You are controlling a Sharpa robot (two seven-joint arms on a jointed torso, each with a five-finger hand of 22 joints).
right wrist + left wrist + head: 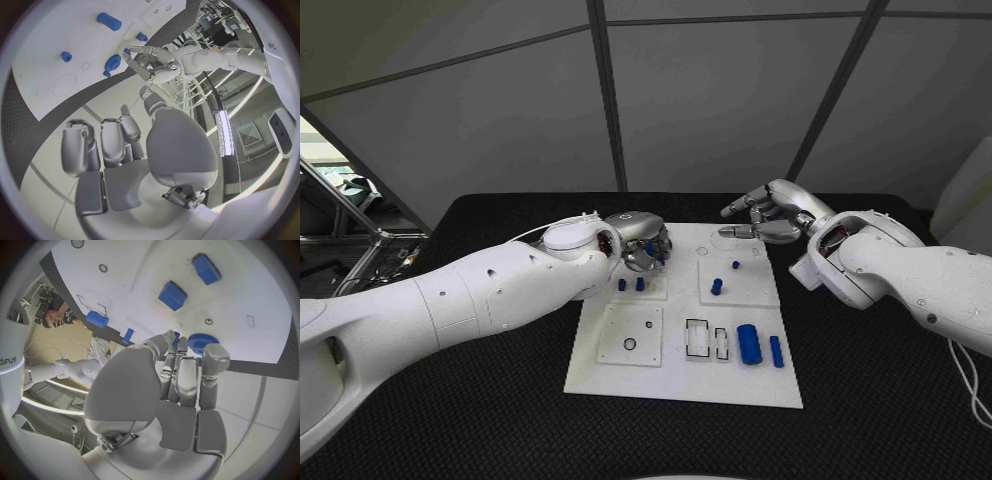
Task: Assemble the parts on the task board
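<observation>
bare task board (pixel 682 375) front edge lies open; upright blue pegs (pixel 630 284) crowd its middle

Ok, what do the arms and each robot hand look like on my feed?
Both arms are smooth, glossy white shells with rounded joints. The left robot hand and right robot hand are silver-grey metal with segmented fingers and darker flat pads. A thin white cable trails beside the right arm.

Behind the black table (pixel 459 420), grey wall panels (pixel 718 90) split by dark seams (pixel 606 95). Left of the table, a bright opening (pixel 318 150) with metal rails (pixel 351 215) and clutter. Beyond the table in the right wrist view, a long lit strip (pixel 220 132) and a square vent (pixel 249 135) on a pale surface, next to metal railings (pixel 194 92).
</observation>
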